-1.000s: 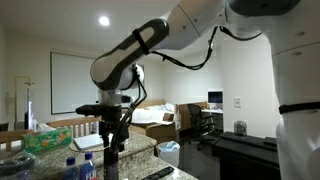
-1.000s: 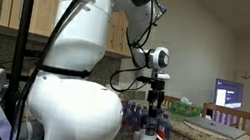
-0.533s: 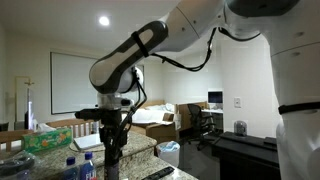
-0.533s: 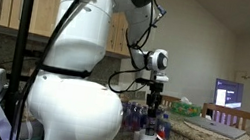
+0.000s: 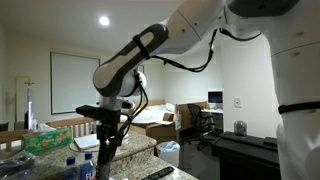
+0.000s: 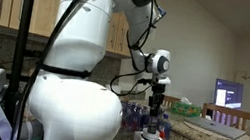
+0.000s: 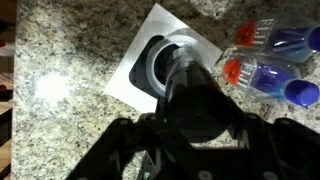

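Gripper straddles a dark bottle, which stands upright on a granite counter, steadied by a white square holder. The fingers clamp the bottle.

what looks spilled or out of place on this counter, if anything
Nothing stands out. The dark bottle stands straight within the claw over the white holder, the capped bottles sit grouped beside it, and the granite counter looks dry.

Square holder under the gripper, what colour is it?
White. The holder shows best in the wrist view.
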`<act>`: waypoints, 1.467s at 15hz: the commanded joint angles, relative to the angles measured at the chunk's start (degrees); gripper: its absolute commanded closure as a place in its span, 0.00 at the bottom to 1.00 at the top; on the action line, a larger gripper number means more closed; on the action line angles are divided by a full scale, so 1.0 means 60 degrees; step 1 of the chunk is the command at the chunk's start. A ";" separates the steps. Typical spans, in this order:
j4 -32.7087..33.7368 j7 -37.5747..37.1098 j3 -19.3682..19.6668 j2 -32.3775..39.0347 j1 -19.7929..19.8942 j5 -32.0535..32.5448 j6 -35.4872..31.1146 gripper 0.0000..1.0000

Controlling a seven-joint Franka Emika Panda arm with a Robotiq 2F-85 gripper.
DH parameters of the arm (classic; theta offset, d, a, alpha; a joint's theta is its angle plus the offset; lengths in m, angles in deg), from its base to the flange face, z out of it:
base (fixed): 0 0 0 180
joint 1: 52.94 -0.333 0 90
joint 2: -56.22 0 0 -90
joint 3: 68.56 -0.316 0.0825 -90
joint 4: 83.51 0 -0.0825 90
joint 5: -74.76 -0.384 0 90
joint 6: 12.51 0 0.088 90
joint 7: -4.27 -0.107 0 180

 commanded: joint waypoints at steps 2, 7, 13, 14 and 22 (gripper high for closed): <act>-0.0395 0.0938 -0.0005 -0.0634 0.0292 -0.0647 -0.0479 0.69; -0.0562 0.1093 0.0209 -0.1460 0.0590 -0.0637 -0.0288 0.69; -0.0994 0.1737 0.0779 -0.2338 0.1317 -0.0795 0.0257 0.69; -0.1029 0.1807 0.0873 -0.2399 0.1448 -0.0753 0.0496 0.69; -0.0569 0.2139 0.1517 -0.1405 0.2498 0.0044 0.1214 0.69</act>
